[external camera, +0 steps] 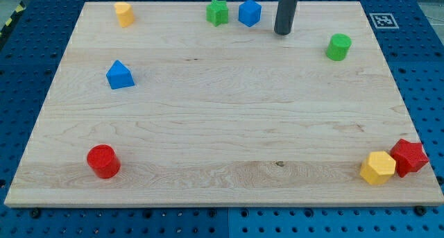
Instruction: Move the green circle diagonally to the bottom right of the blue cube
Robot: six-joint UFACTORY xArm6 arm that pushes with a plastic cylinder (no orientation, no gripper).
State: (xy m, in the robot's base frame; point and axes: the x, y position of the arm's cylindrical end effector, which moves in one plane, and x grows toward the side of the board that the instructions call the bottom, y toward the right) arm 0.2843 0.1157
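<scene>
The green circle [338, 46] stands near the view's upper right of the wooden board [222, 127]. The blue cube [250, 12] sits at the view's top centre, with a green star [217, 12] a small gap away from its left side. My tip [282, 32] rests on the board just right of and slightly below the blue cube, and to the left of the green circle, apart from both.
A yellow block [124, 14] is at the top left. A blue house-shaped block [119, 75] is at the left. A red cylinder [103, 161] is at the bottom left. A yellow hexagon block [378, 168] and a red star block [408, 157] touch at the bottom right.
</scene>
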